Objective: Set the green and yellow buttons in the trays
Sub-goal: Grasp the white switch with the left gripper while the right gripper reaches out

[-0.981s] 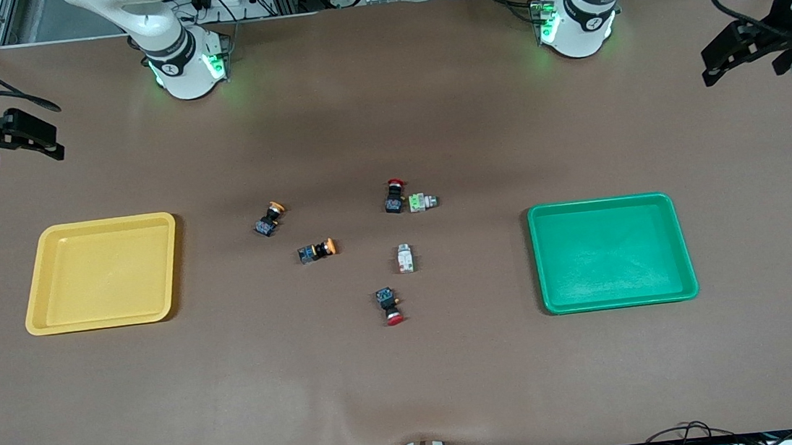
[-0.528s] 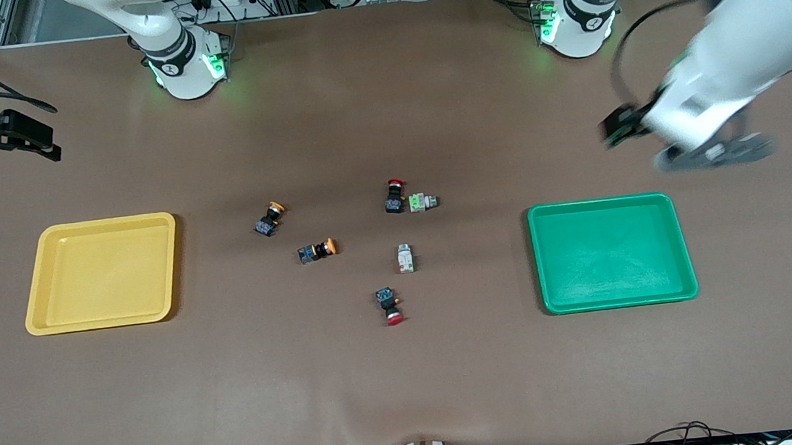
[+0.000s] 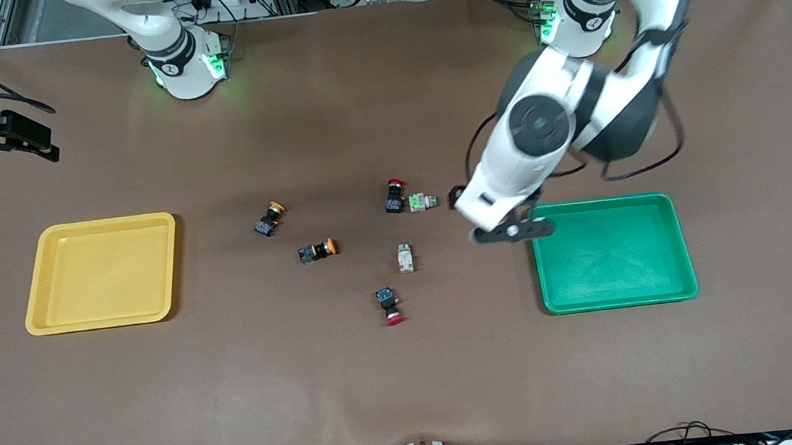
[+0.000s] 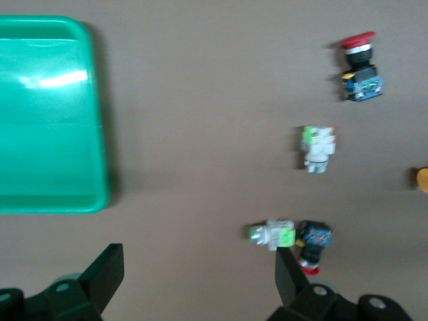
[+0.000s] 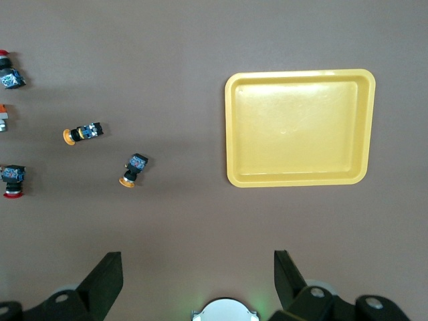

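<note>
Left gripper (image 3: 509, 230) has swung in from the table's edge, now over bare table between the green tray (image 3: 685, 245) and the green-faced button (image 3: 422, 202), jaws wide, empty. Right gripper (image 5: 194, 277) waits, open, near the yellow tray (image 3: 38, 315). Buttons unmoved.

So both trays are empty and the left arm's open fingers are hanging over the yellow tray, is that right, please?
Not quite: the open left gripper hangs by the green tray, at its edge toward the buttons, not over the yellow tray. The front view shows it. Both trays are indeed empty.
</note>
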